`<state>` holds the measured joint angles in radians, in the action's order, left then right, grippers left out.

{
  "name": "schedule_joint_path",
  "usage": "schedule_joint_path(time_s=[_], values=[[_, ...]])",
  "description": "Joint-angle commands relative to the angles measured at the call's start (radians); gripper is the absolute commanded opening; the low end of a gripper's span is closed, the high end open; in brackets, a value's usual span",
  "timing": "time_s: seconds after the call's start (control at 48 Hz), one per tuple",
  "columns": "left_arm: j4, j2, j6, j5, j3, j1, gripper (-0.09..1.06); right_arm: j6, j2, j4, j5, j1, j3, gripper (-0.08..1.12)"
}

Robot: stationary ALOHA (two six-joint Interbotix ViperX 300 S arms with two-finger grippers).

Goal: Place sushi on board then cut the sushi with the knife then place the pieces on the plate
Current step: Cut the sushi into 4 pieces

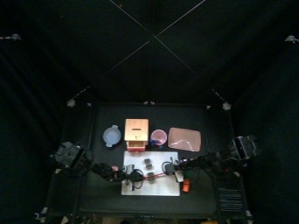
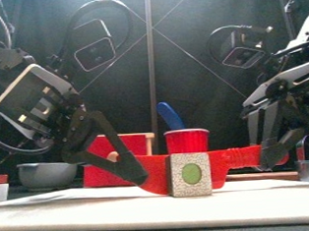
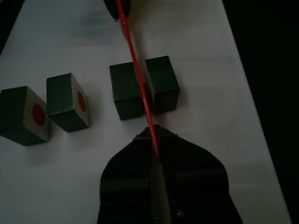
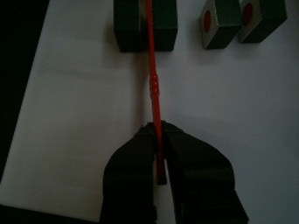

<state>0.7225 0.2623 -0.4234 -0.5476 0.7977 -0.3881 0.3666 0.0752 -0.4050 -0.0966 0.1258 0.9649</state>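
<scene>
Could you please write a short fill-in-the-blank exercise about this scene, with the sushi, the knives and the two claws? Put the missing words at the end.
1. The left claw and the right claw grip the ____ knife from opposite ends.
2. Its blade is down between two sushi pieces on the white board, and ____ separate pieces stand beside them.
3. The red cup behind the sushi holds a second knife, coloured ____.

Missing words: red; two; blue.
</scene>
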Motion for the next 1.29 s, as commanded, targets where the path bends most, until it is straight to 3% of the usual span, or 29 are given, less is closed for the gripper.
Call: schedule_joint_path(time_s=[0.021,0.208,0.354,0.521,0.604,0.833,0.958,1.083,1.292], values=[[-0.002,-0.031,-0.002,-0.003,-0.005,-0.003,0.41,0.000,0.040,-0.008,0.009,-0.011,-0.015,0.38],[-0.003,-0.043,-0.003,-0.003,-0.018,-0.003,0.41,0.000,0.066,-0.006,0.020,-0.005,-0.017,0.38],[-0.031,-0.092,-0.005,-0.005,-0.034,-0.005,0.41,0.002,0.117,-0.008,0.023,-0.002,-0.020,0.38],[-0.048,-0.167,-0.003,-0.040,-0.034,-0.002,0.45,0.005,0.196,-0.006,0.057,0.000,-0.018,0.38],[-0.051,-0.201,-0.006,-0.064,-0.031,0.023,0.49,0.011,0.238,-0.003,0.091,0.000,-0.018,0.38],[-0.094,-0.245,-0.008,-0.195,-0.006,0.097,0.78,0.017,0.357,0.021,0.224,0.003,-0.015,0.38],[-0.114,-0.247,-0.008,-0.318,0.014,0.107,0.91,0.018,0.414,0.064,0.308,0.003,-0.015,0.38],[-0.135,-0.249,-0.008,-0.387,0.043,0.110,0.92,0.023,0.466,0.186,0.394,0.002,-0.015,0.38],[-0.140,-0.250,-0.006,-0.391,0.080,0.112,0.92,0.023,0.503,0.512,0.548,-0.005,-0.025,0.38]])
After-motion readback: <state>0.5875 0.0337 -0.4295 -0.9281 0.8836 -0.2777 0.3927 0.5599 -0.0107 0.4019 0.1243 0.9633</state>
